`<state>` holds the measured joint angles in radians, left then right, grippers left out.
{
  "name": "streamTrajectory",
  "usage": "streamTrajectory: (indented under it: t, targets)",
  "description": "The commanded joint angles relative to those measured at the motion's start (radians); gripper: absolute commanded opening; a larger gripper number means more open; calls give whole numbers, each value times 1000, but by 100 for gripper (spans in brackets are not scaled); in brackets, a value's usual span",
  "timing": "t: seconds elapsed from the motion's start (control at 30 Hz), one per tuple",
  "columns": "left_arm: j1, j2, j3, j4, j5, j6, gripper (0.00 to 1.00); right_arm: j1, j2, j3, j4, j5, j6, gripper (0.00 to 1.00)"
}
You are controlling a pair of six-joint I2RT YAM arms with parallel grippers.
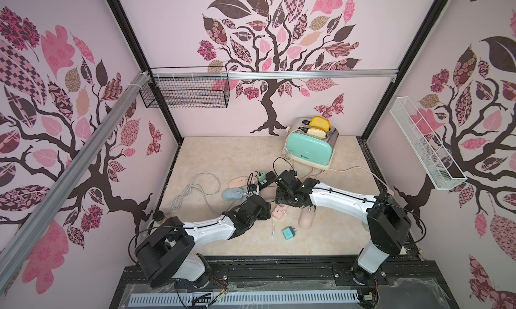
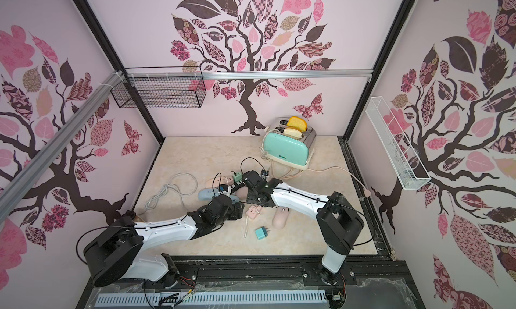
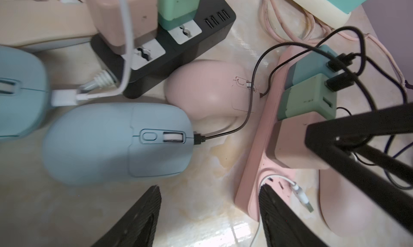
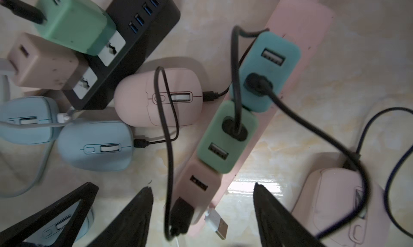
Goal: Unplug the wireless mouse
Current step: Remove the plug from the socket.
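While both arms lean in over the tangle of cords, the left pincer (image 3: pixel 209 190) hangs with its jaws well apart and nothing between them but bare table. The blue mouse (image 3: pixel 116 143) lies just ahead of its fingertips, with a black cable (image 3: pixel 225 134) plugged into its nose. The right pincer (image 4: pixel 202 186) is spread wide too and holds nothing. The end of the pink power strip (image 4: pixel 297 22) shows between its jaws, where a black plug (image 4: pixel 181 214) sits in a pink charger (image 4: pixel 196 178).
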<state>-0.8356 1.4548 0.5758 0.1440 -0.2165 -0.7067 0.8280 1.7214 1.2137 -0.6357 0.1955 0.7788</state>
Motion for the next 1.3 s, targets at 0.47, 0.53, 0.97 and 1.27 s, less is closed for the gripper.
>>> streamTrajectory:
  t: [0.47,0.53,0.97,1.27]
  targets:
    - [-12,184,51,57,112,-45,66,-20,130,82,-40,69,52,47]
    - [-18,201,62,49,114,-43,66,-20,143,83,-44,67,56,40]
    - [-25,287,128,-71,81,-63,55,-20,86,144,-85,50,21,0]
    - [-22,335,155,-100,90,-65,49,-31,6,198,-129,-28,-22,0]
